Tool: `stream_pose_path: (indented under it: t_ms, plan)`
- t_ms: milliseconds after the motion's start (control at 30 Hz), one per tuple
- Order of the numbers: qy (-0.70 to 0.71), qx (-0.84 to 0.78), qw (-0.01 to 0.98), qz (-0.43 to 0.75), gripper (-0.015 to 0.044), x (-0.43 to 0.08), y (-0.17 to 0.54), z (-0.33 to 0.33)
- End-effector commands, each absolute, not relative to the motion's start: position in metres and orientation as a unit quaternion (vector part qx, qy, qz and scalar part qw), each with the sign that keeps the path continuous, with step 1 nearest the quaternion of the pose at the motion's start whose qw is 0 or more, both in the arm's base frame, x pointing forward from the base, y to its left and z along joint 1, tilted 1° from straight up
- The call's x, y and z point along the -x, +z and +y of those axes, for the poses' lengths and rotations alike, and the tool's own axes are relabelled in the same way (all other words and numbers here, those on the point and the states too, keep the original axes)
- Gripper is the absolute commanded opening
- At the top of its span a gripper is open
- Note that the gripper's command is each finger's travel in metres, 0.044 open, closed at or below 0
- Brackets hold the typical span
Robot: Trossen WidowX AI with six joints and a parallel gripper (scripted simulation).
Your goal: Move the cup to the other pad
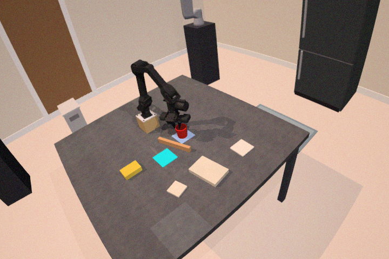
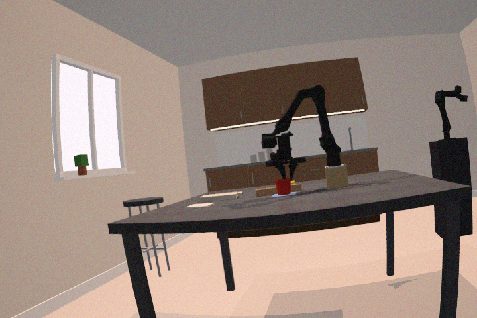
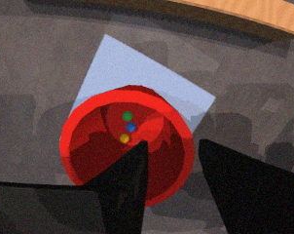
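A red cup (image 1: 181,131) (image 2: 283,186) (image 3: 95,150) stands upright on a pale blue pad (image 1: 190,134) (image 3: 128,65). Three small marbles (image 3: 128,128), green, blue and yellow, lie at its bottom. My gripper (image 1: 178,123) (image 2: 287,175) (image 3: 173,147) points down over the cup's near rim. One finger reaches inside the cup and the other stands outside it, with a gap on both sides of the wall. The fingers are partly open and grip nothing. A cyan pad (image 1: 165,157) lies flat further forward on the table.
A wooden bar (image 1: 174,144) (image 2: 263,191) lies between the two pads. A yellow block (image 1: 131,169) lies left of the cyan pad. Three beige slabs (image 1: 208,170) (image 1: 241,147) (image 1: 176,188) lie to the right and front. The arm's base box (image 1: 147,122) stands behind.
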State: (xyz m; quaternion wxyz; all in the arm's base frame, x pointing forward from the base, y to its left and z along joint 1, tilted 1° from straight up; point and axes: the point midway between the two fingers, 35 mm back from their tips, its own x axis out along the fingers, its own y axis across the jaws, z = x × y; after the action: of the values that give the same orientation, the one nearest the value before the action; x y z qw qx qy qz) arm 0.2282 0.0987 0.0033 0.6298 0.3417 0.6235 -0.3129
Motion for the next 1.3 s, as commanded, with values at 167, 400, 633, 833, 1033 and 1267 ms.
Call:
stream_pose_path:
  t_ms: [167, 400, 633, 833, 1033, 1267]
  plan:
    - [-0.317, -0.341, 0.626, 0.626, 0.0148, -0.225, -0.014, 0.098]
    - [-0.317, -0.341, 0.626, 0.626, 0.0148, -0.224, -0.025, 0.098]
    - [-0.317, -0.341, 0.626, 0.626, 0.0148, -0.223, -0.029, 0.098]
    - [-0.314, -0.340, 0.629, 0.625, 0.0043, -0.225, -0.027, 0.098]
    - [-0.314, -0.340, 0.629, 0.625, 0.0003, -0.225, -0.027, 0.098]
    - [-0.315, -0.340, 0.628, 0.625, 0.0000, -0.226, -0.021, 0.098]
